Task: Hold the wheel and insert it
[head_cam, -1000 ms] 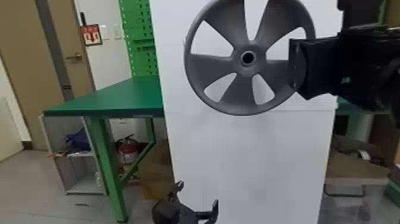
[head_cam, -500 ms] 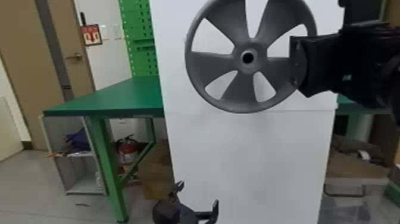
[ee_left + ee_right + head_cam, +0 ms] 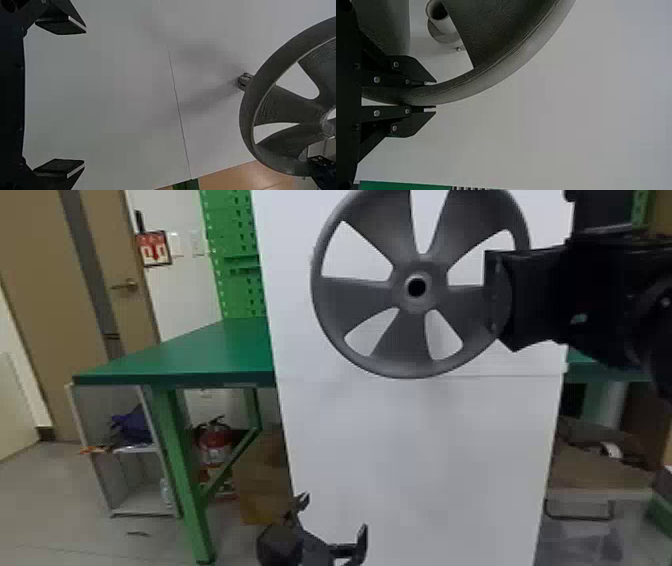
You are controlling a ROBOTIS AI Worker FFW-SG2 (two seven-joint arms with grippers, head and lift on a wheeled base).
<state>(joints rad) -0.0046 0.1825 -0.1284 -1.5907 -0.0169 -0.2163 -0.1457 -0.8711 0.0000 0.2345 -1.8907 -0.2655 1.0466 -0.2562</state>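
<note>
The dark grey spoked wheel (image 3: 385, 295) stands upright before the white panel (image 3: 420, 450), its hub facing the head camera. My right gripper (image 3: 495, 290) holds the rim from the right side. In the right wrist view, the fingers of the right gripper (image 3: 435, 95) are shut on the rim of the wheel (image 3: 494, 73). Behind its spokes, a pale hollow tube (image 3: 445, 25) sticks out from the panel. My left gripper (image 3: 335, 511) is low, well below the wheel. The left gripper (image 3: 84, 97) is open and empty, apart from the wheel (image 3: 249, 118).
A green table (image 3: 200, 350) stands behind the panel on the left, with a shelf unit (image 3: 145, 500) and a fire extinguisher (image 3: 216, 442) below. In the left wrist view, a small grey metal part (image 3: 244, 80) shows beside the rim.
The wheel and my right gripper have risen very slightly in the head view. My left gripper has kept still.
</note>
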